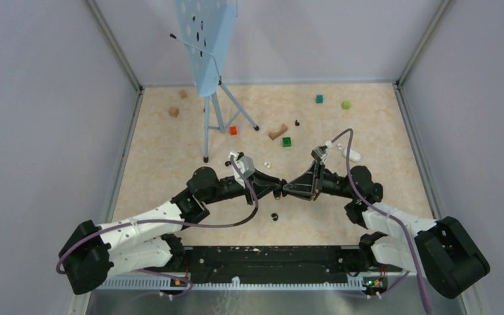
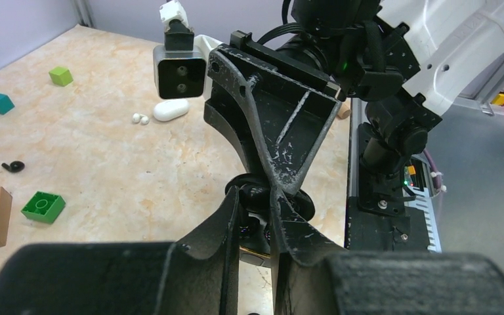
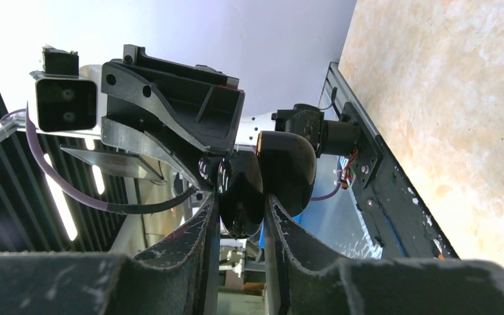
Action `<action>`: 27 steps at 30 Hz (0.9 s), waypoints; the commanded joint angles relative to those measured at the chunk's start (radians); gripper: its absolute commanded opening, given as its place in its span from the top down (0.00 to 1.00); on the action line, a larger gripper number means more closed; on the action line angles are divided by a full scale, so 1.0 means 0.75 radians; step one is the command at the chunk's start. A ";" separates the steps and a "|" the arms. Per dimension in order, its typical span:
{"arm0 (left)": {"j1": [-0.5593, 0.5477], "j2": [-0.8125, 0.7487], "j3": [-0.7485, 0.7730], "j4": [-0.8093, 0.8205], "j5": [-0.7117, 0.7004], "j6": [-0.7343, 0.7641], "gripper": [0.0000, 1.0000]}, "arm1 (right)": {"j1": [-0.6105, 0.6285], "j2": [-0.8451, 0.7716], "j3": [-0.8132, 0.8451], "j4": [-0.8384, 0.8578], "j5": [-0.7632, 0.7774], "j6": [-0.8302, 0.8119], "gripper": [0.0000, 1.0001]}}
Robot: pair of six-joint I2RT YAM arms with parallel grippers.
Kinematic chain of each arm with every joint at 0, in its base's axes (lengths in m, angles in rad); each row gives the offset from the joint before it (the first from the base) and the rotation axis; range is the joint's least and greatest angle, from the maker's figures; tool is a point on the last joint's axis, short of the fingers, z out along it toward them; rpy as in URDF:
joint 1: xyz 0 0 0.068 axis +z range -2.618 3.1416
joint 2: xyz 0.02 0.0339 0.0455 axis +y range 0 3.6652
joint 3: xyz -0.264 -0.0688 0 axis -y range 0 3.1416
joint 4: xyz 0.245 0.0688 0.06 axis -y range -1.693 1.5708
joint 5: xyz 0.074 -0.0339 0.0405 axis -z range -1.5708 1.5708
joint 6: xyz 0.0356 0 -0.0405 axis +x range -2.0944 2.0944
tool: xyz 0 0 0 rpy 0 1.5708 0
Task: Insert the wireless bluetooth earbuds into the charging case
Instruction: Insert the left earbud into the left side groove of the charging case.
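My right gripper (image 1: 289, 189) (image 3: 239, 207) is shut on a glossy black charging case (image 3: 239, 187), held in the air with its lid (image 3: 287, 170) open. My left gripper (image 1: 279, 189) (image 2: 256, 213) meets it tip to tip and is shut on a small black earbud (image 2: 262, 226), which sits at the case's mouth. A second black earbud (image 1: 275, 216) lies on the table just below the grippers. Another (image 1: 297, 123) (image 2: 13, 166) lies farther back. A white case (image 1: 352, 155) (image 2: 170, 109) lies by two white earbuds (image 2: 140, 119).
A blue stand on a tripod (image 1: 207, 59) stands at the back left. A dark green brick (image 1: 287, 141), a wooden arch (image 1: 277, 132), a red cube (image 1: 233, 130), a teal cube (image 1: 319, 99), a lime cube (image 1: 346, 104) and two wooden blocks (image 1: 174, 111) lie scattered behind the grippers.
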 commanded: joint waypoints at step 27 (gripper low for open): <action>-0.004 -0.019 -0.071 0.251 0.014 -0.001 1.00 | -0.004 -0.025 -0.006 0.120 0.001 0.007 1.00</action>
